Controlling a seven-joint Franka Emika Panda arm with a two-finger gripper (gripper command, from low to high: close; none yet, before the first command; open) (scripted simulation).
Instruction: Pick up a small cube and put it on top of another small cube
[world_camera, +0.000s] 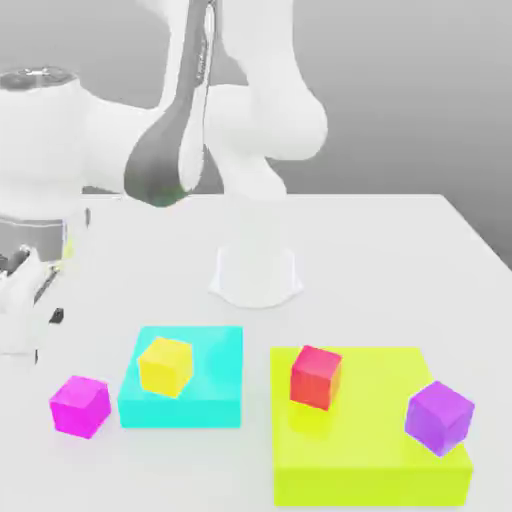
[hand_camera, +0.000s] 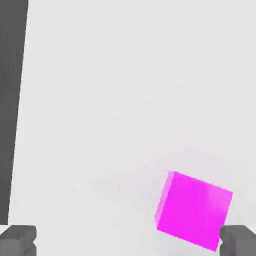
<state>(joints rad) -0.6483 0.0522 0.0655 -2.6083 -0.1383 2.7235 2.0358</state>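
Note:
The small magenta cube (world_camera: 80, 405) rests on the white table near the front, at the exterior view's left. The small yellow cube (world_camera: 165, 365) sits on a flat cyan block (world_camera: 215, 385) just to the magenta cube's right. My gripper (world_camera: 25, 300) hangs at the far left of the exterior view, above and behind the magenta cube. In the hand view the gripper (hand_camera: 128, 242) is open, its fingertips (hand_camera: 17, 240) wide apart and holding nothing. The magenta cube (hand_camera: 194, 210) lies below, close to one fingertip and off the midline.
A large yellow-green block (world_camera: 370, 450) at the front right carries a red cube (world_camera: 316, 376) and a purple cube (world_camera: 439, 416). The arm's base (world_camera: 256, 275) stands mid-table behind the blocks. A table edge (hand_camera: 10, 110) runs close to the gripper.

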